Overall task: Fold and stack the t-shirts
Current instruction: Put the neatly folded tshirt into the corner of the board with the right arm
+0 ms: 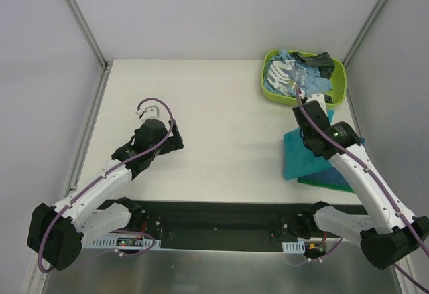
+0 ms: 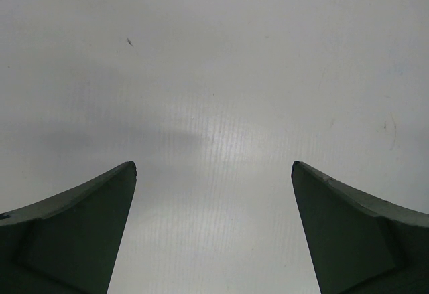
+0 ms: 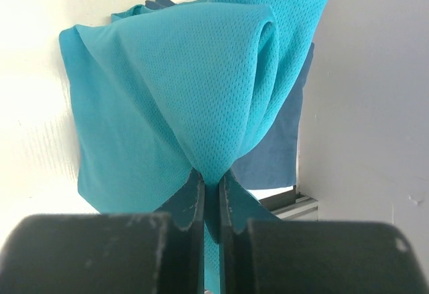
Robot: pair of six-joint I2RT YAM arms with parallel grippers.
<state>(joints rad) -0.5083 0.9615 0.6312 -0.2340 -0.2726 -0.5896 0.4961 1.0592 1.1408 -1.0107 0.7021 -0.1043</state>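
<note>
Reaching over the bare table (image 1: 228, 120), the left gripper (image 2: 214, 234) shows in its wrist view fingers spread wide with nothing between them. Further right, the top view hides the right gripper's (image 3: 211, 197) tips, yet its own camera shows them clenched on a fold of the bright teal t-shirt (image 3: 188, 86). That shirt lies at the table's right side, near the lime tub (image 1: 267, 93).
</note>
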